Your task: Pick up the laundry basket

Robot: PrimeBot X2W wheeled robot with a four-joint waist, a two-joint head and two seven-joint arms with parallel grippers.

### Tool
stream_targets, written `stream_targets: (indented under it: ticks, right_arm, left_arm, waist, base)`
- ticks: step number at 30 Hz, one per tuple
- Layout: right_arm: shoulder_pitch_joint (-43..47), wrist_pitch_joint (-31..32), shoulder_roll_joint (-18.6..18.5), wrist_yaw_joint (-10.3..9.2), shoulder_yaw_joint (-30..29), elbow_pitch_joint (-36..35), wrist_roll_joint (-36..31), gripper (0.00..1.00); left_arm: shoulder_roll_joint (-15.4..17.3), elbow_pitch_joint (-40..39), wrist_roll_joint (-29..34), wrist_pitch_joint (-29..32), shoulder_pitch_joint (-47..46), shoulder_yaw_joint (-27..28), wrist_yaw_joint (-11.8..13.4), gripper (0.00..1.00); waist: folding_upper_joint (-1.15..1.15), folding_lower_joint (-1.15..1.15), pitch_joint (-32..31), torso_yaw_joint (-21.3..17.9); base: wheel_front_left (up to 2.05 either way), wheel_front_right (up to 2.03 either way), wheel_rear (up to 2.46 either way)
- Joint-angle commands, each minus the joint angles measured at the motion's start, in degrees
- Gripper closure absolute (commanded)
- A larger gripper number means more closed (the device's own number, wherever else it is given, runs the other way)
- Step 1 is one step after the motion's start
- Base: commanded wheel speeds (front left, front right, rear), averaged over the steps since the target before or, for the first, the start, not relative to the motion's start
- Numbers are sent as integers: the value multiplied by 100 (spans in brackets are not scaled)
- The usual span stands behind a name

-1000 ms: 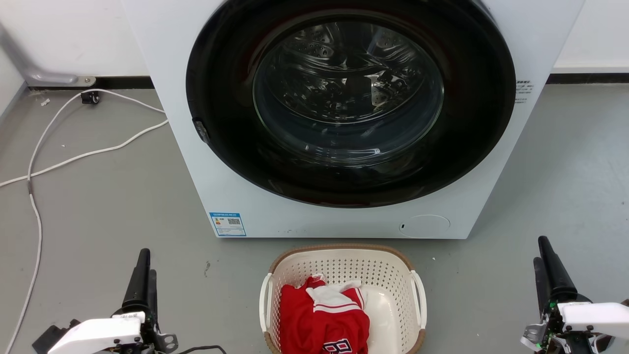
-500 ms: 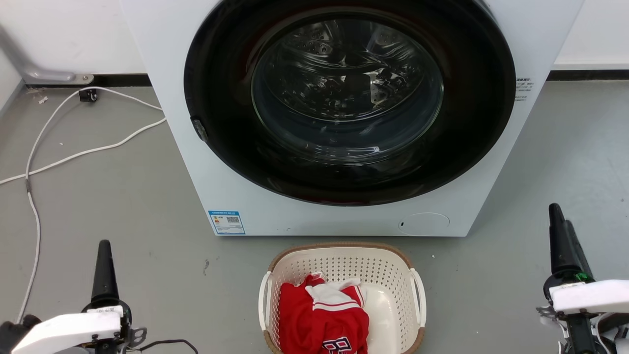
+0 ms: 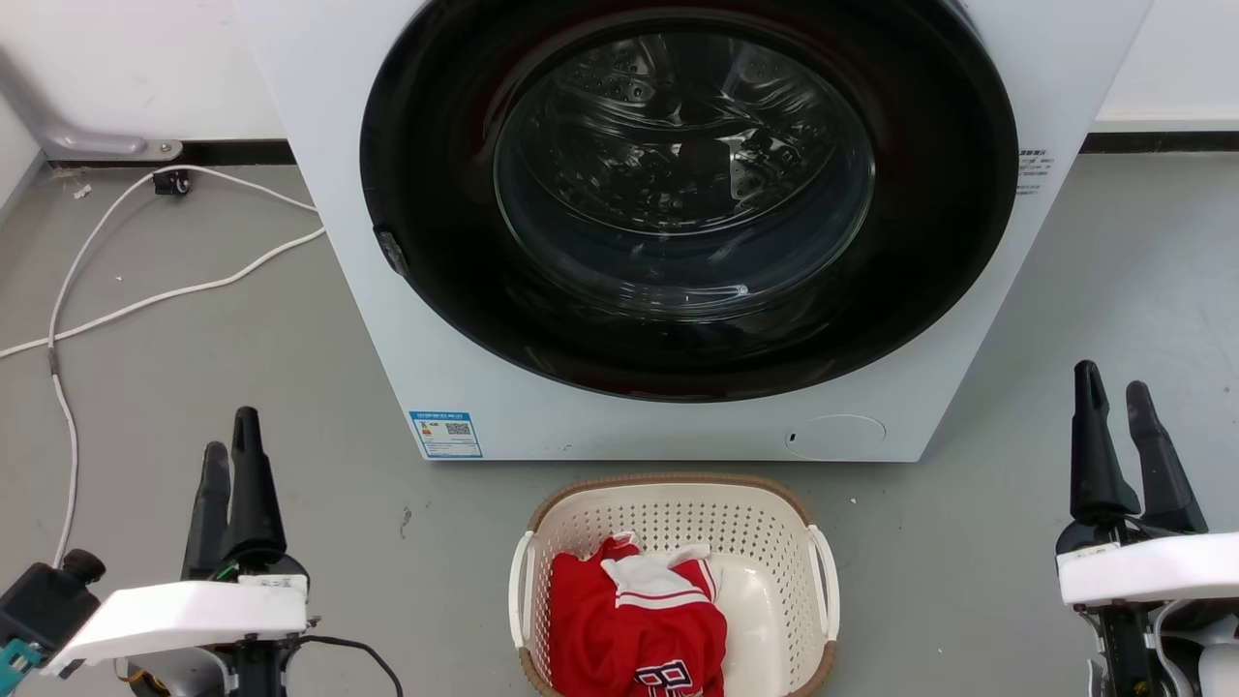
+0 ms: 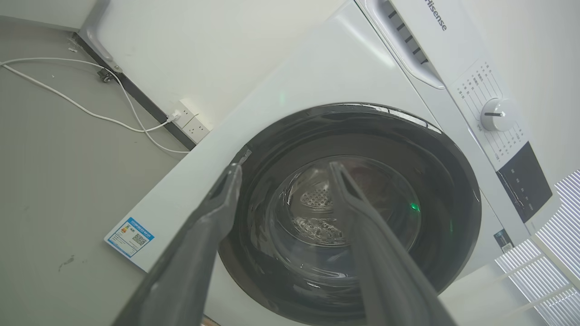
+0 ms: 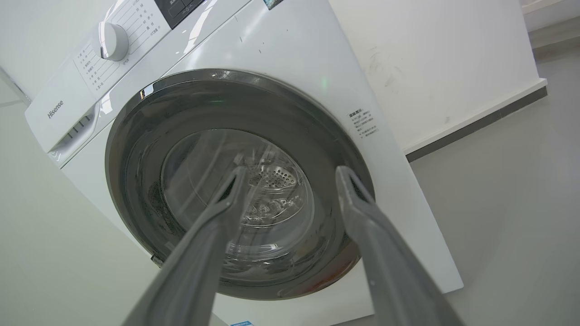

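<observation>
The laundry basket (image 3: 765, 542), cream-white and perforated with a brown rim and two white side handles, sits on the grey floor at the bottom centre of the head view, just in front of the washing machine. A red and white garment (image 3: 634, 624) lies inside it. My left gripper (image 3: 230, 434) stands open well to the basket's left, fingers pointing up. Far to the basket's right, my right gripper (image 3: 1111, 383) is open too. In the wrist views the left gripper (image 4: 283, 165) and the right gripper (image 5: 290, 168) both point at the machine's door, empty.
The white washing machine (image 3: 387, 319) with its shut dark round door (image 3: 687, 194) fills the space behind the basket. White cables (image 3: 145, 300) trail over the floor at the left toward a wall socket (image 4: 190, 122). Bare floor lies on both sides of the basket.
Both grippers have risen in the head view and turned so that both fingers of each show apart. The camera has tilted slightly; basket and machine have stayed in place.
</observation>
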Motion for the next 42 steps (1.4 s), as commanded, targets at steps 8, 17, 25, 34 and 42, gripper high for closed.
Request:
stream_targets:
  ticks: [8,17,25,34,42]
  right_arm:
    - [-25,-186,-24,12,51,-274,-927,0]
    - [33,-329,-26,12,74,-336,-1750,0]
    - [85,-450,-27,12,137,-304,-2368,0]
    - [188,-566,-28,13,283,-193,-2923,0]
    - [221,-661,-29,13,324,59,-3261,0]
  left_arm:
    - [27,-414,1393,-177,140,-461,-4,0]
    - [136,-566,2618,-320,218,-974,343,0]
    - [462,-500,3201,-435,260,-1561,777,0]
    - [759,-411,3595,-560,278,-2037,1220,0]
    - [771,-193,3668,-650,345,-2161,1116,0]
  waist:
    - [0,0,-7,-11]
    - [0,0,18,-40]
    - [0,0,39,-58]
    - [0,0,34,-92]
    - [0,0,47,-119]
  base:
    - [0,0,0]
    - [0,0,0]
    - [0,0,0]
    - [0,0,0]
    - [0,0,0]
